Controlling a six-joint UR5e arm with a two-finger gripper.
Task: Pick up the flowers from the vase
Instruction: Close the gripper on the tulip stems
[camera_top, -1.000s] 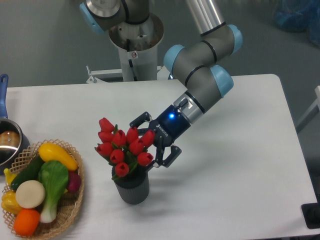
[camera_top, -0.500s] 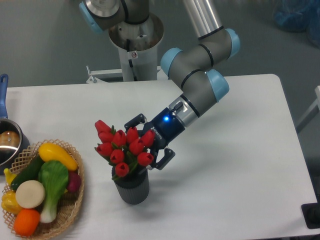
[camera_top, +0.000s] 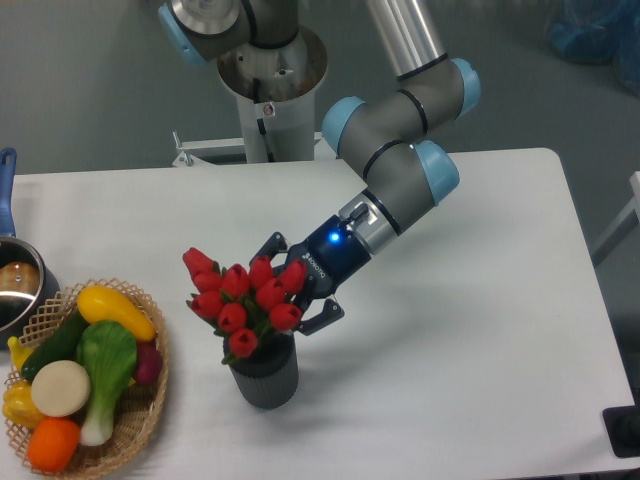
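A bunch of red tulip buds, the flowers, stands in the ribbed dark grey vase near the front of the white table, heads leaning toward the wicker basket. The gripper of the UR5e arm reaches in from the right at bud height. We see one finger above the blooms and another below them, so the jaws stand apart around the right side of the bunch, and we cannot tell whether either pad touches a petal.

We judge the grasp is being set. To do it well, we would have the fingers come together lower, on the stems or leaves rather than the buds, then lift straight up along the vase's axis so the stems slide free. The vase looks light and could tip or ride up with the bunch if the pull goes sideways.

At the table's left front sits the wicker basket of toy vegetables, just beside a steel pot with a blue handle at the edge. Behind, a second robot arm with blue joint caps hangs over a grey floor, and a blue bundle lies in the far right corner.
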